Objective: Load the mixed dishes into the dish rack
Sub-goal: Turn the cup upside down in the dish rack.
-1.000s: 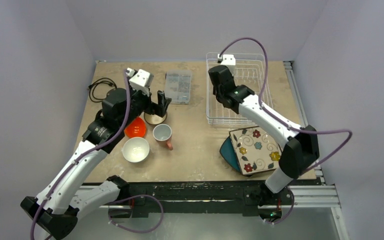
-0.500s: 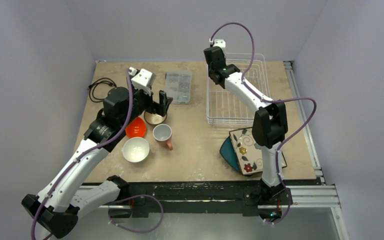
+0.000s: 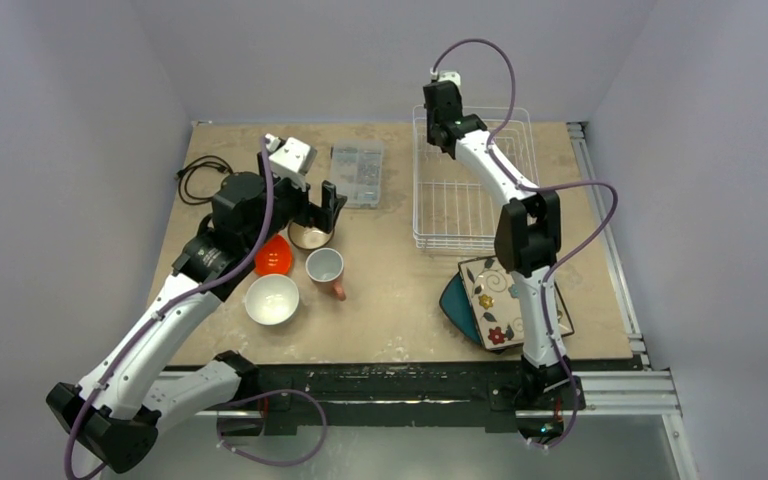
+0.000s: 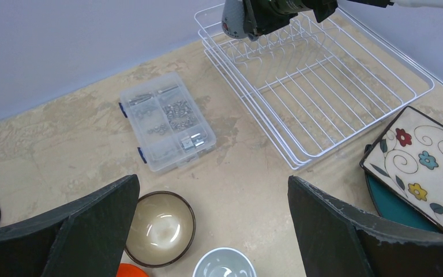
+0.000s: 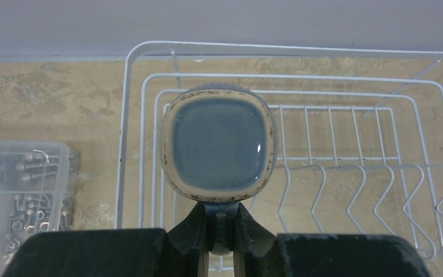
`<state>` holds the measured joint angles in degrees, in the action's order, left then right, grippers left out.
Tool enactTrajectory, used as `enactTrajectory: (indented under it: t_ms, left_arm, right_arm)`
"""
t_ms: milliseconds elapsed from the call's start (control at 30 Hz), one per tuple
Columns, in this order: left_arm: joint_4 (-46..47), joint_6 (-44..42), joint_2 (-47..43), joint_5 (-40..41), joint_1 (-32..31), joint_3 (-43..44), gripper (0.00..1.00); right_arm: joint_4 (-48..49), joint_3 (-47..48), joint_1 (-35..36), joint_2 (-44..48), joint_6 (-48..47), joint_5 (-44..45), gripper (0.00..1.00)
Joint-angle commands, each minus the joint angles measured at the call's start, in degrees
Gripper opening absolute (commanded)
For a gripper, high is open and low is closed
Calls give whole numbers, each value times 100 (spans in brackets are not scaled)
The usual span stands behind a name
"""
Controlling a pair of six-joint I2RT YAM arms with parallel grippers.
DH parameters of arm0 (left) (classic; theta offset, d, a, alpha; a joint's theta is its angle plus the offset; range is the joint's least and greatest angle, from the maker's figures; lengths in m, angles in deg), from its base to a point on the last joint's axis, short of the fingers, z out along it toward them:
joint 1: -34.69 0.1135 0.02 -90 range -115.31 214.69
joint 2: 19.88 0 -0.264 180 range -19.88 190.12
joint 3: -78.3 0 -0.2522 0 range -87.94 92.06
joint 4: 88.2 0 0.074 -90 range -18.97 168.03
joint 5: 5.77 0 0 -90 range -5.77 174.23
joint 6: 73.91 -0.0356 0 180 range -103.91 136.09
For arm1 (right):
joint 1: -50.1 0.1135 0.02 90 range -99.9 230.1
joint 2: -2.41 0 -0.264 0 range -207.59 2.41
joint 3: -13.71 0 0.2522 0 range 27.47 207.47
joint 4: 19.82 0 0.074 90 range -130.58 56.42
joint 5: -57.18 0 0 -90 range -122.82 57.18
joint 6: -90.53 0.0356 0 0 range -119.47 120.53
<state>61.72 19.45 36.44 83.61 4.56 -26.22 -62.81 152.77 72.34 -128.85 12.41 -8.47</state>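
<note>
The right claw (image 5: 221,234) is clamped on the handle of the grey-blue mug (image 5: 218,143); the fingers are pressed close together with only the handle between them; the mug has a squarish rim, and its glazed blue inside is turned to the wrist camera. The mug hangs over the far left corner of the dish rack (image 3: 460,215), which stands at the far right part of the table (image 3: 390,300); whether the mug touches the wires I cannot tell. The left claw (image 4: 212,187) is spread wide apart and holds nothing; it hovers above the brown bowl (image 4: 160,228) (the bowl shows between the two dark fingers). Just beside this bowl lie the orange bowl (image 3: 272,256), the white bowl (image 3: 271,298) and the salmon-pink mug (image 3: 326,267), all upright on the left half of the table. The square cream floral plate (image 4: 421,164) lies on top of the square dark teal plate (image 4: 389,202), near the front side of the rack. A clear plastic compartment box (image 4: 167,121) with small metal parts sits between the bowls and the rack; a black cable (image 3: 198,175) lies at the far left corner.
</note>
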Motion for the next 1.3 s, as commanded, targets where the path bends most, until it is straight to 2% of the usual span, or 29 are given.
enactTrajectory:
  t_ms: [0, 833, 1067, 1267]
  left_arm:
    - [247, -92, -1, -40, -9, 172, 100]
    - [120, 65, 222, -124, 4, 301, 100]
    - [93, 60, 213, -61, 5, 306, 100]
    - [80, 69, 244, -78, 3, 314, 100]
  right_arm:
    - [270, 440, -25, 84, -343, -155, 0]
    - [461, 1107, -204, -819, -497, -705, 1]
    - [507, 1037, -211, -870, -452, -697, 8]
    - [547, 947, -208, -855, -439, -754, 24]
